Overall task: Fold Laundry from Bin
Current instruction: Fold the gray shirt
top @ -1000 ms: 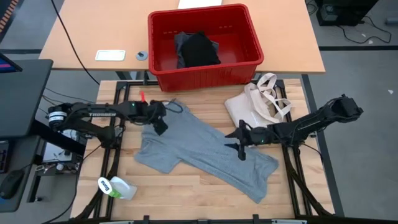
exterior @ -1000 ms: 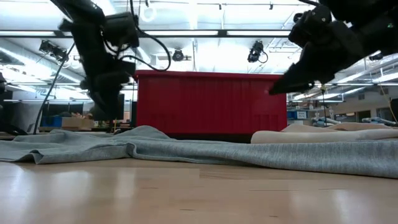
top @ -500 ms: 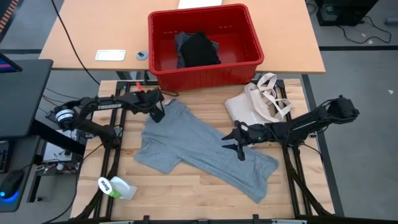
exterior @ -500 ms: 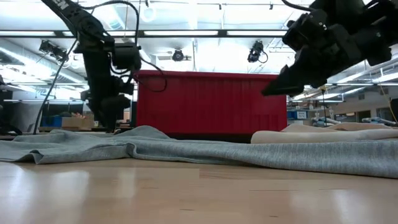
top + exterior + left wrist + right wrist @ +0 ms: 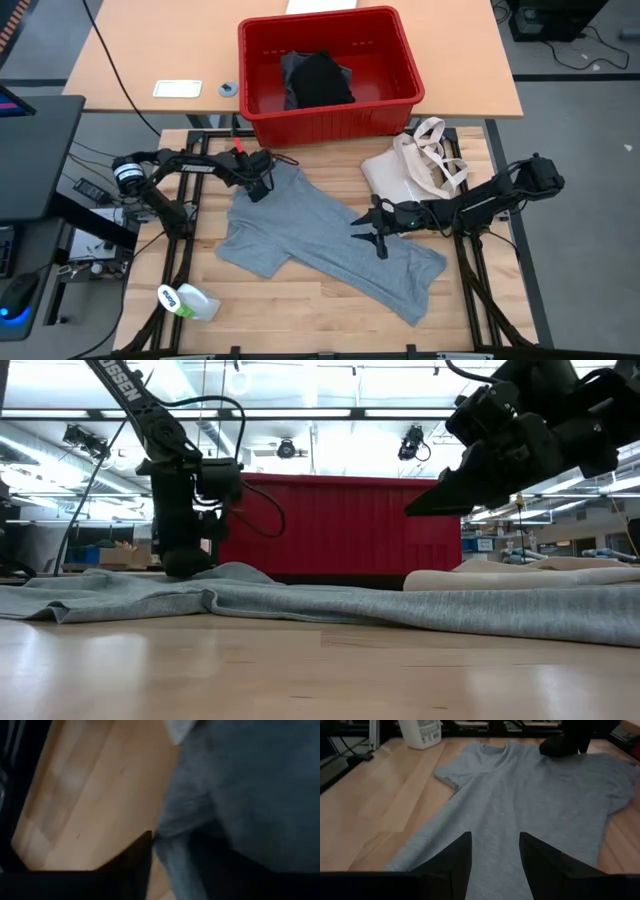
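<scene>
two tools work the grey t-shirt [image 5: 320,240] spread on the tabletop [image 5: 300,305]. left tool [image 5: 258,186] presses its shoulder edge, fingers' state unclear; right tool [image 5: 377,228] hovers apart above. a thin pinch could slip; more laundry waits in the bin [image 5: 400,85].

Robot body: two dark jointed arms

Black links, loose black cables, white lettering on left arm [image 5: 125,382], seemingly a brand name; small red mark near left wrist.
</scene>
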{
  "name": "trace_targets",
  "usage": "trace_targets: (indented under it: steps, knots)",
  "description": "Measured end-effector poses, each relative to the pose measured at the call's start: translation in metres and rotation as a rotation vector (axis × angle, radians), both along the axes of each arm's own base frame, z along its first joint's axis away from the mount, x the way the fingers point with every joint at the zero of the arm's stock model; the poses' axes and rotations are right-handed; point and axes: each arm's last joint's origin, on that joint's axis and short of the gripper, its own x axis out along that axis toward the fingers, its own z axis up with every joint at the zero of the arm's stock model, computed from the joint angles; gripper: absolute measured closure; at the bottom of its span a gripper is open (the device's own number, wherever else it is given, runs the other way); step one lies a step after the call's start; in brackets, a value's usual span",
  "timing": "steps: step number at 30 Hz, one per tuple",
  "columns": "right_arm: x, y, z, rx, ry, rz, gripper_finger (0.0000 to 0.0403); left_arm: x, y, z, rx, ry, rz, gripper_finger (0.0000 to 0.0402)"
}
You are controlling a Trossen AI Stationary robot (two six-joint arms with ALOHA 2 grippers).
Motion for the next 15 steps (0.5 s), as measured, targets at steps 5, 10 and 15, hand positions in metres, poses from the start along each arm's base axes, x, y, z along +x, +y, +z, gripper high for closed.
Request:
trace_targets:
  steps: [5, 10, 15]
  knots:
    - [0.001, -0.002, -0.006, 0.004, 0.030, -0.015, 0.0231, 0.008, -0.008, 0.003, -0.015, 0.012, -0.110, 0.0387]
    - [0.001, -0.003, -0.022, 0.016, 0.131, -0.030, 0.0231, 0.011, -0.008, 0.023, 0.023, -0.007, -0.113, 0.0397]
    - [0.005, -0.005, -0.043, 0.011, 0.208, -0.043, 0.0231, 0.011, -0.011, 0.066, 0.051, -0.147, -0.122, 0.0398]
